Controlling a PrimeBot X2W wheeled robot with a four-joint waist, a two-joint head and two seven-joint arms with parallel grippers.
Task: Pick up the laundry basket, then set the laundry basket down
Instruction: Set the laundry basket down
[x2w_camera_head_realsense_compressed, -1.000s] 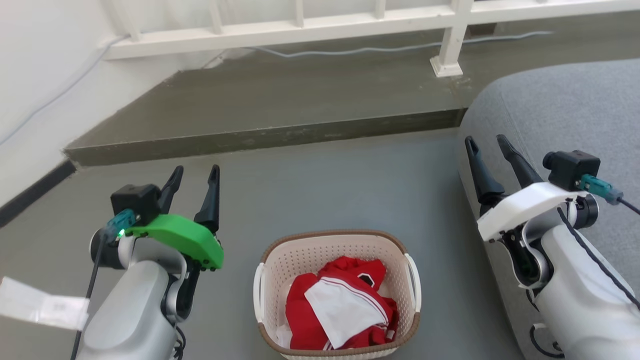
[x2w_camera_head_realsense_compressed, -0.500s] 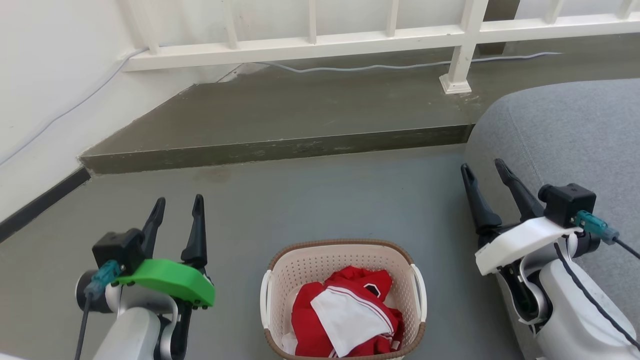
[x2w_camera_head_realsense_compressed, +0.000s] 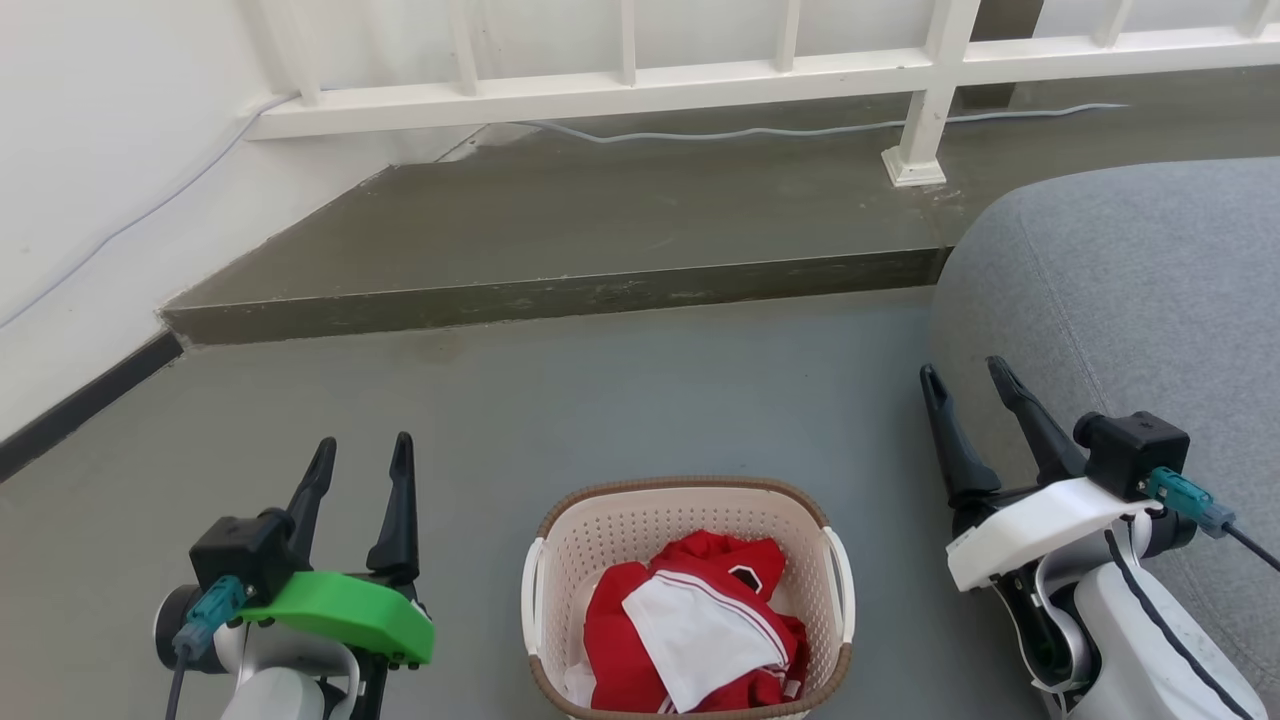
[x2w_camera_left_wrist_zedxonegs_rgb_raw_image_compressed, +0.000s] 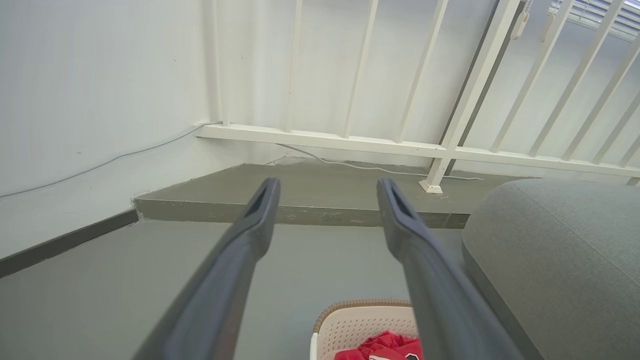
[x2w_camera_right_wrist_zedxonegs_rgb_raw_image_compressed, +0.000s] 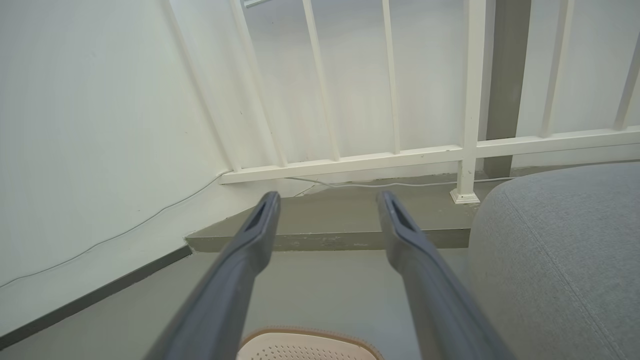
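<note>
Laundry basket (x2w_camera_head_realsense_compressed: 620, 530) sits upright on the grey floor (x2w_camera_head_realsense_compressed: 640, 400), bottom centre of the head view, between the two arms and touching neither. Red-and-white clothes (x2w_camera_head_realsense_compressed: 690, 630) are piled inside. Left gripper (x2w_camera_head_realsense_compressed: 365, 443) is off the basket's left side, jaws apart in open air. Right gripper (x2w_camera_head_realsense_compressed: 963, 368) is off its right side, just beside the grey sofa (x2w_camera_head_realsense_compressed: 1120, 300), with jaws likewise apart. Both point toward the raised step (x2w_camera_head_realsense_compressed: 560, 295) and white railing (x2w_camera_head_realsense_compressed: 700, 80). Wrist views: basket rim at the bottom edge, below the fingers.
</note>
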